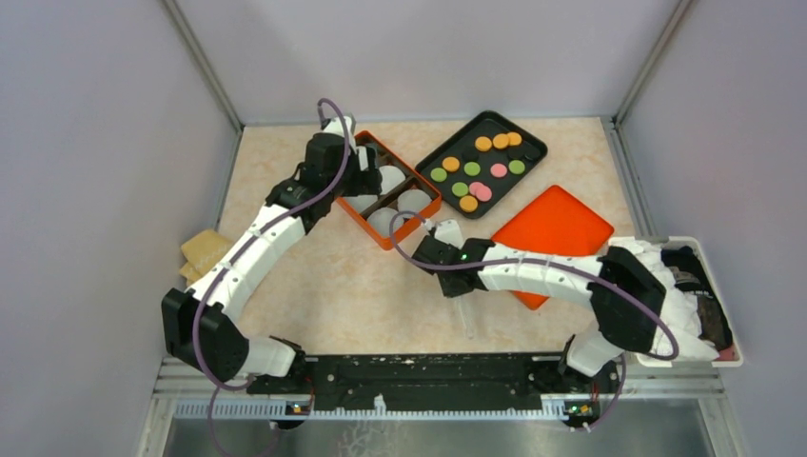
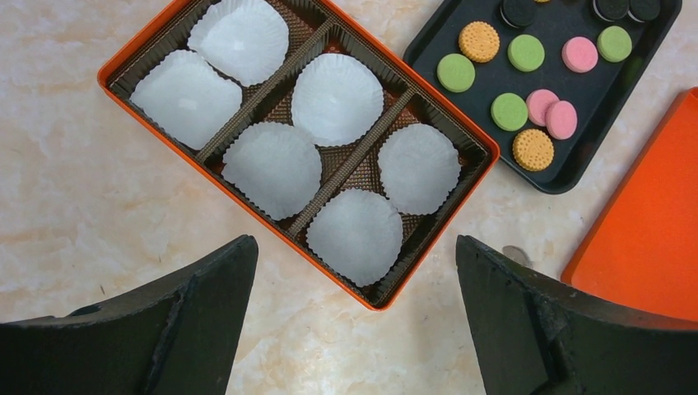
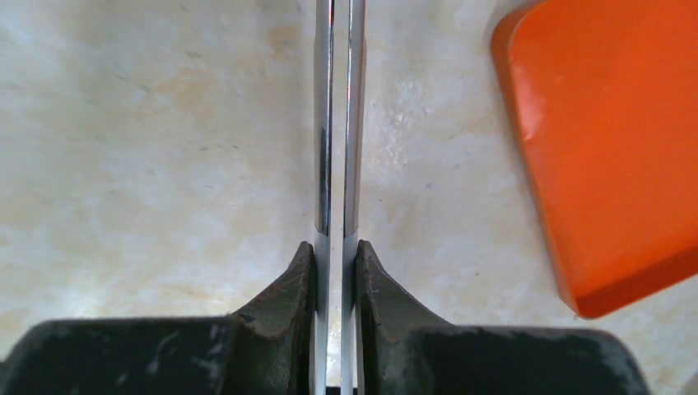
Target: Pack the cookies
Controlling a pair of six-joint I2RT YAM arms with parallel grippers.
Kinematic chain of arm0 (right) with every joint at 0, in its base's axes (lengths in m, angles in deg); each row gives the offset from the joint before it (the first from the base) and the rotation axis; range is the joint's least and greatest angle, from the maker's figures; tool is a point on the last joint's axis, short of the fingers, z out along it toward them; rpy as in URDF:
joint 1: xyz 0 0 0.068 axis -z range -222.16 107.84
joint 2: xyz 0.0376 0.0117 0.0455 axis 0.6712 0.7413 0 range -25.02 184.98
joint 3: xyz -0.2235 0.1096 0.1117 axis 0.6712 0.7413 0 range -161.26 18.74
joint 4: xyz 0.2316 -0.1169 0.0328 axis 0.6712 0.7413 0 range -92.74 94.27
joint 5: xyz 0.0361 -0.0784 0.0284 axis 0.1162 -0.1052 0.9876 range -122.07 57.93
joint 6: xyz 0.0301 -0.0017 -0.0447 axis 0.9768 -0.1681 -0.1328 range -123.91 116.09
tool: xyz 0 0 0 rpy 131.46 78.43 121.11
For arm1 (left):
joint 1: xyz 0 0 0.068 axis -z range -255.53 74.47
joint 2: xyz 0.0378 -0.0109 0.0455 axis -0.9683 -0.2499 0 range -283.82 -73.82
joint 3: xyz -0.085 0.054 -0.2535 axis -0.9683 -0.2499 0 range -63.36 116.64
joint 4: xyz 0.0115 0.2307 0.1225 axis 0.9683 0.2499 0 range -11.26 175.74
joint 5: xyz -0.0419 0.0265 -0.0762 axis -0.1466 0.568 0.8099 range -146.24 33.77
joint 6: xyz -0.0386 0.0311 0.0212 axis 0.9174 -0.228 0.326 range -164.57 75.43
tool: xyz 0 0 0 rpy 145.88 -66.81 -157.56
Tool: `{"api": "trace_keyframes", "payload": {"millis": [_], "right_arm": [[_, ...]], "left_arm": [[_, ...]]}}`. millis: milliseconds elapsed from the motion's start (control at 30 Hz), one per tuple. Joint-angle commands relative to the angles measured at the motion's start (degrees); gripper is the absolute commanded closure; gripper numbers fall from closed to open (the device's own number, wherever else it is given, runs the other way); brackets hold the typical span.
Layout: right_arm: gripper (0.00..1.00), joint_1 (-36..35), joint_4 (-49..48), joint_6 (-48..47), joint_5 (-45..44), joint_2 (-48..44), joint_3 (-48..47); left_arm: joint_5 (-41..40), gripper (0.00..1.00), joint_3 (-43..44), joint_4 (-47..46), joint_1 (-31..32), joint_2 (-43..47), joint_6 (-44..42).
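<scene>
Currently: cookies [image 1: 473, 168] on black tray [image 1: 535, 143], far edge of desk, right of centre. Right gripper [image 3: 336, 255] clamped on tongs [image 3: 337, 123], blades together. It looks the nearer; tray lies beyond it, far-right. Left gripper [image 2: 354, 247] wide open above orange box [image 2: 492, 150] of paper cups [image 2: 337, 97].

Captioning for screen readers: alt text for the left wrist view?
An orange box holds six empty white paper cups, two per compartment, with the open left gripper in the foreground. Upper right, a black tray carries cookies; an orange lid lies at the right edge.
</scene>
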State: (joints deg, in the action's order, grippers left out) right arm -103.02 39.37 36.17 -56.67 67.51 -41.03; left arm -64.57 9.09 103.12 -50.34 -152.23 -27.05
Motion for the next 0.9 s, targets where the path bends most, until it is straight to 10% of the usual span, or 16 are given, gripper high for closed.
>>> {"api": "trace_keyframes", "payload": {"millis": [0,867], "right_arm": [[0.91,-0.55,6.00,-1.06,-8.16,-8.60,-9.68],[0.56,23.91,0.23,-21.71,-5.95,11.65,-38.59]], "left_arm": [[0.76,0.04,-0.37,-2.62,0.10,2.55,1.10],[1.39,0.03,0.36,-3.53,0.12,0.22,0.55]]}}
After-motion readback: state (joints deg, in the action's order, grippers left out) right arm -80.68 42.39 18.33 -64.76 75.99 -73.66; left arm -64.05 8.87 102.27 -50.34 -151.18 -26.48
